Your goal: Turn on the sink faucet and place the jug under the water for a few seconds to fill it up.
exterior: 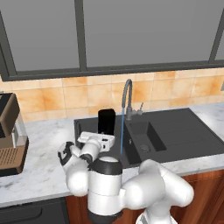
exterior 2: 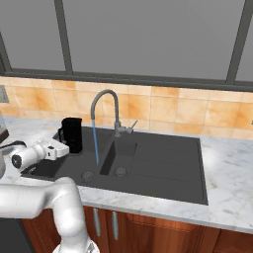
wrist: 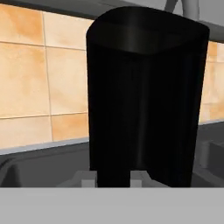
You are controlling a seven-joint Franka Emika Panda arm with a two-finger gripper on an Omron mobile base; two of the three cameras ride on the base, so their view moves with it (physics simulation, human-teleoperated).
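Observation:
The black jug (wrist: 144, 100) is upright and close in front of the hand camera. My gripper (wrist: 113, 180) is shut on its handle, a light finger tip (wrist: 86, 179) on each side of the dark strip. From the base, the jug (exterior: 106, 121) (exterior 2: 72, 134) is over the left part of the dark sink (exterior: 183, 131) (exterior 2: 163, 168), with my gripper (exterior: 104, 139) (exterior 2: 65, 147) at its near side. The grey sink faucet (exterior: 127, 92) (exterior 2: 105, 96) pours a thin blue stream of water (exterior: 122, 135) (exterior 2: 95, 143) into the basin. The jug is left of that stream, apart from it.
A brown and black coffee machine (exterior: 8, 135) stands on the white marble counter (exterior: 39, 175) at the far left. Orange wall tiles (exterior 2: 168, 111) and a window run behind the sink. The marble counter (exterior 2: 232, 173) goes on right of the sink.

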